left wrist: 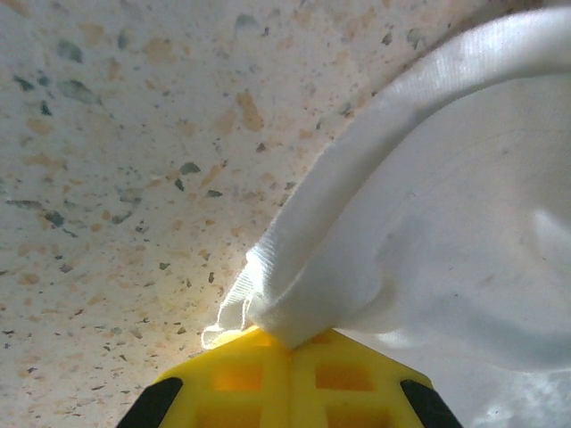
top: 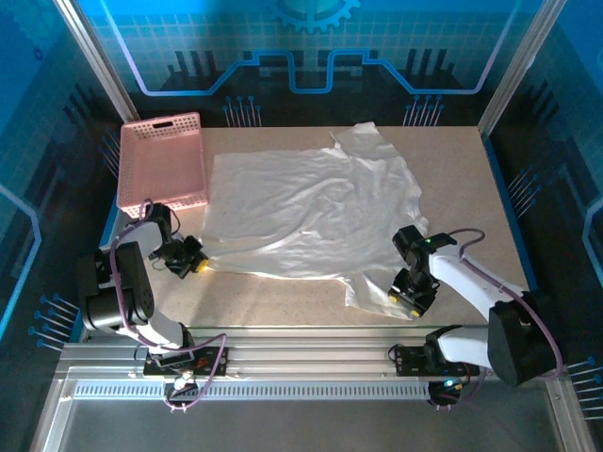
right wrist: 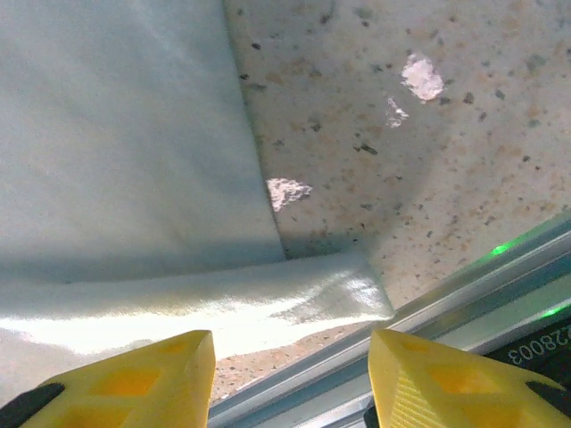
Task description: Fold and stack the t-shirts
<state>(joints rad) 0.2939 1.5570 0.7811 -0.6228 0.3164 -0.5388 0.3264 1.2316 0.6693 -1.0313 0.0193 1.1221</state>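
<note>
Overhead; two wrist close-ups; shared t-shirt (top: 311, 212)

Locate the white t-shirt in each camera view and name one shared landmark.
Top external: t-shirt spread across the middle.
Left wrist: t-shirt at right, its corner pinched in the left gripper.
Right wrist: t-shirt at upper left, its hem across the bottom.
Shared landmark: the speckled tabletop.

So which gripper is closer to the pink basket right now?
Left. The left gripper is just on the near side of the basket, pinching a corner of the shirt; the right gripper is across the table, open over a sleeve.
</note>
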